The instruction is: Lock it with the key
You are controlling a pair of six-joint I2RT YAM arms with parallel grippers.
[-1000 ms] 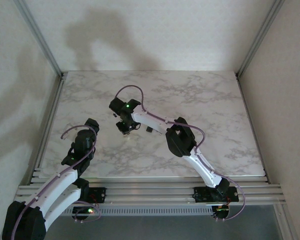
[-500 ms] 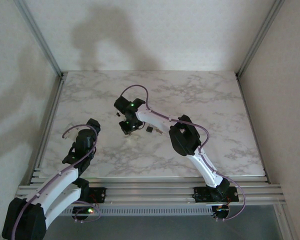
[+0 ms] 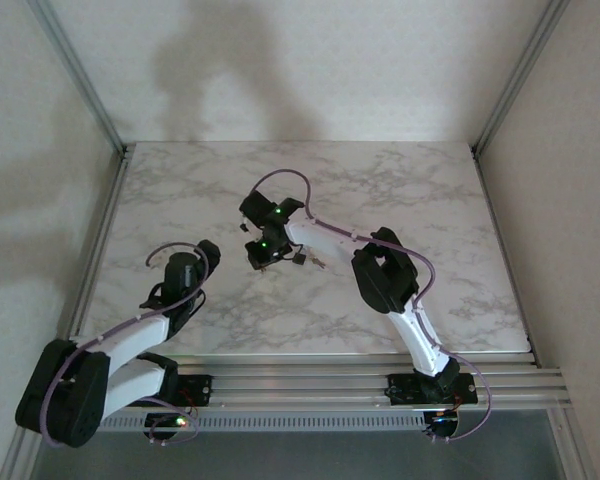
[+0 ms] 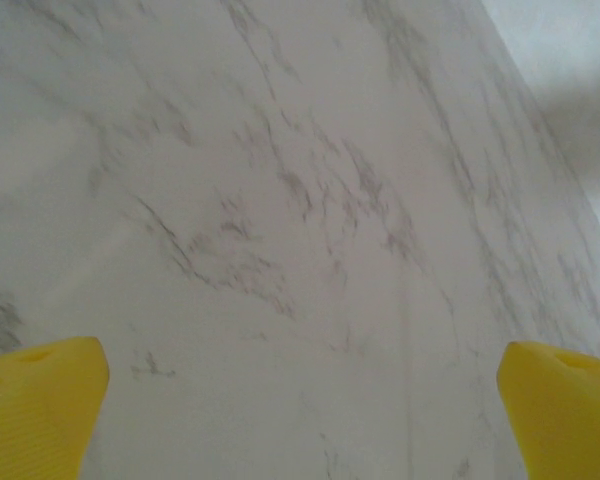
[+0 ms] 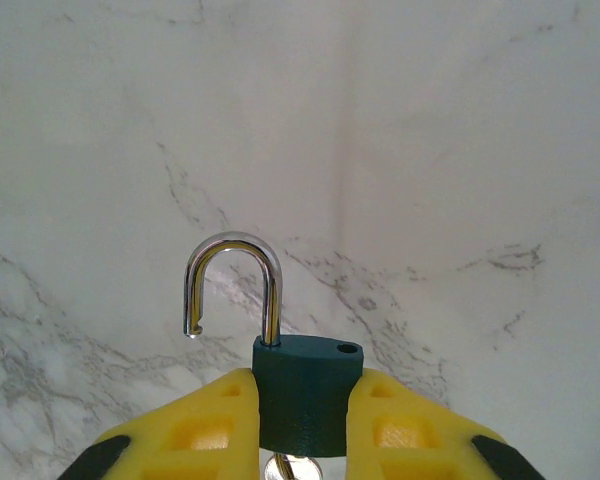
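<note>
Clamping padlock [image 5: 305, 385] body: right claw [image 5: 302, 420] | shackle [image 5: 232, 240] swung free, unlatched | left claw [image 4: 300, 400] spread wide, near-left over marble surface [image 4: 280, 200]

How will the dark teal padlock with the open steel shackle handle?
Probably rigid and dense: the dark teal padlock looks like a solid block. Its flat sides suit the yellow fingers, so slip looks unlikely. The open steel shackle may swivel if knocked.
</note>
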